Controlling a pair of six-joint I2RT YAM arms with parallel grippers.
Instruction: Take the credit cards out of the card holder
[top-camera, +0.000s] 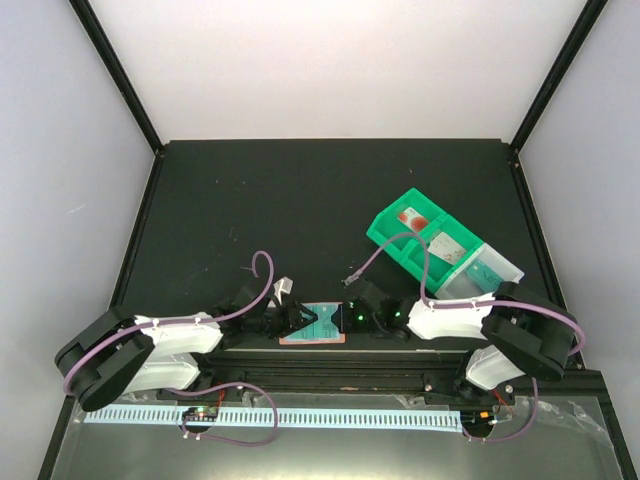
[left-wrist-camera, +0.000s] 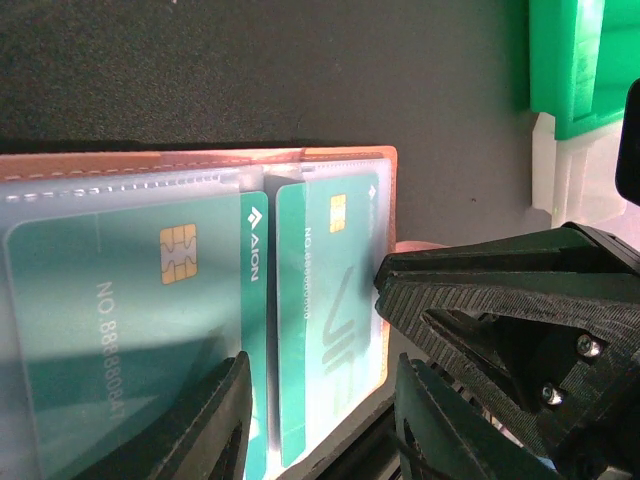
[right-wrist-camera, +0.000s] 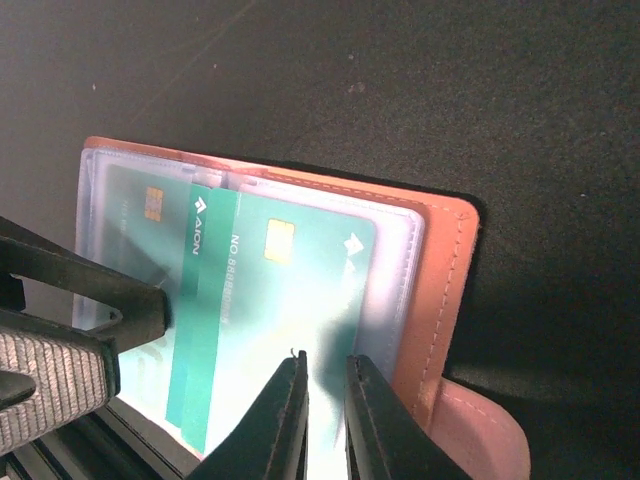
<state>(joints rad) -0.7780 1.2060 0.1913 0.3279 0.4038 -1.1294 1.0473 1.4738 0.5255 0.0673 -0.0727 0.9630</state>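
Dark surface (top-camera: 300, 200): the card holder (top-camera: 313, 325) lies open at its near edge, teal credit cards (left-wrist-camera: 120, 320) tucked in slick clear sleeves. The cards look light, stiff and slippery, so best pinch an exposed edge and slide it out flat. The left pincer (left-wrist-camera: 320, 370) gapes over the sleeves, while the right pincer (right-wrist-camera: 325, 365) is nearly closed above a card, apparently gripping nothing.

A salmon-orange card holder (right-wrist-camera: 448, 280) lay open and flat near the table's (top-camera: 300, 200) front edge, two teal chip credit cards (left-wrist-camera: 110, 310) tucked side by side in its frosted pockets.
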